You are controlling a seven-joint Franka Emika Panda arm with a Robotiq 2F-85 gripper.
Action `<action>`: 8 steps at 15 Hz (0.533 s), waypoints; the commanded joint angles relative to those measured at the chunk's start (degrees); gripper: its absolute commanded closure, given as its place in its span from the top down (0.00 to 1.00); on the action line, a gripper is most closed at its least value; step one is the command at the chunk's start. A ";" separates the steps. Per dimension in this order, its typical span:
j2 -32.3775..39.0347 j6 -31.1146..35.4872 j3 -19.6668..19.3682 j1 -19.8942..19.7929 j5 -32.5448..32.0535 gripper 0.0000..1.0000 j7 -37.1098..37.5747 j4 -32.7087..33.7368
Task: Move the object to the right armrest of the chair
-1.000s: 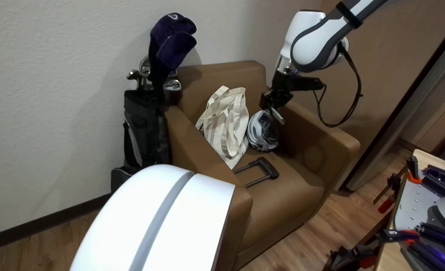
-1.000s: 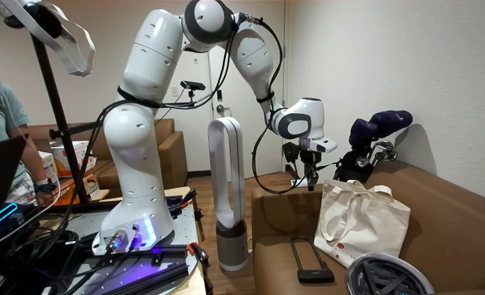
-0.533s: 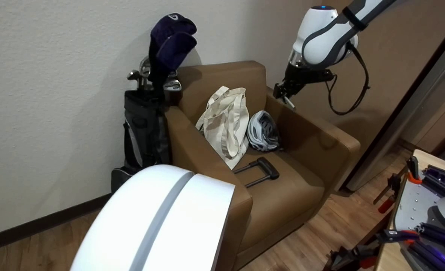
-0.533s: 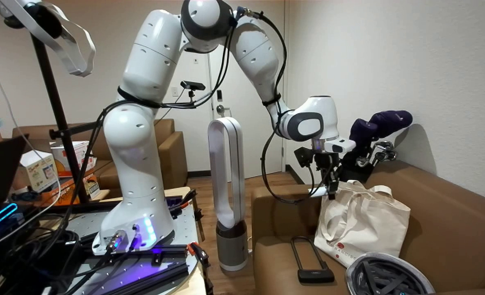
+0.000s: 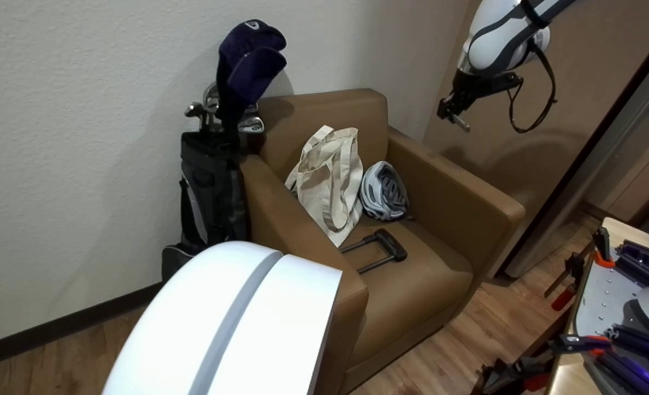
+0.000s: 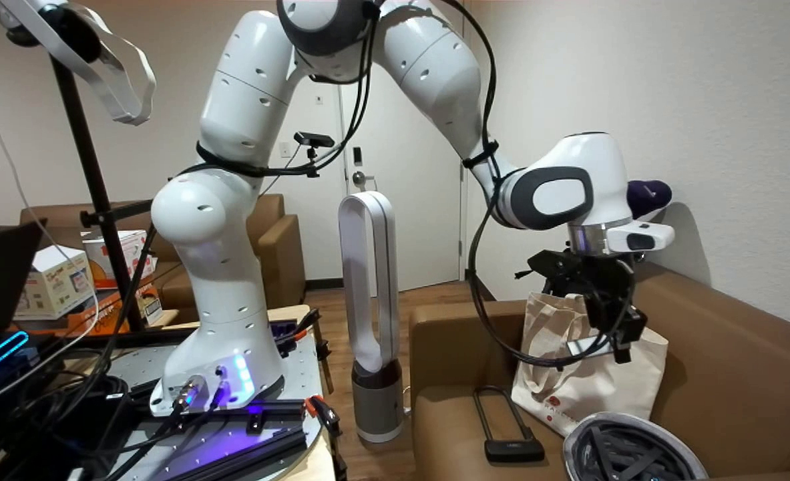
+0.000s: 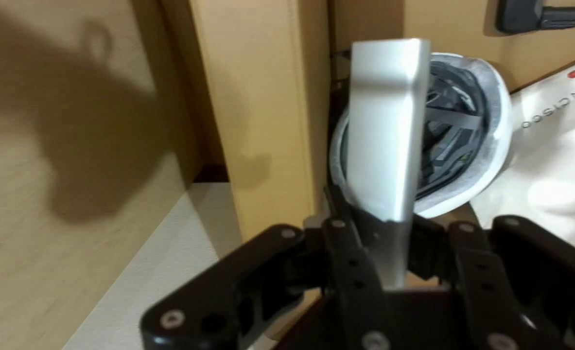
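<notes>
My gripper [image 7: 383,228] is shut on a silver-white bar-like object [image 7: 387,136], which sticks out past the fingers. In an exterior view the gripper [image 5: 449,109] holds the object [image 5: 461,124] in the air, higher in the picture than the brown chair's helmet-side armrest [image 5: 450,170]. The object [image 6: 588,346] also shows in an exterior view, in front of the tote bag. In the wrist view this armrest [image 7: 263,121] lies below, just left of the object. The golf-bag-side armrest [image 6: 465,314] shows in an exterior view.
A helmet [image 5: 383,191] and a cream tote bag [image 5: 329,181] sit on the chair seat, with a black U-lock [image 5: 387,247] in front. A golf bag [image 5: 212,186] stands beside the chair. A white bladeless fan [image 6: 374,294] stands between the robot's table [image 6: 301,394] and the chair.
The arm has carried the held object up and right, away from above the helmet, in an exterior view. In an exterior view it has moved right and nearer the camera. The chair's things have not moved.
</notes>
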 commanded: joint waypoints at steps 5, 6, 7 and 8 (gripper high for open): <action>1.81 -4.02 3.10 -11.16 0.32 0.13 -10.81 6.57; 2.04 -4.02 3.34 -11.56 0.39 0.13 -11.10 6.82; 2.17 -4.02 3.56 -11.49 0.41 0.13 -11.12 6.86; 2.25 -4.02 3.78 -11.33 0.43 0.13 -11.13 6.85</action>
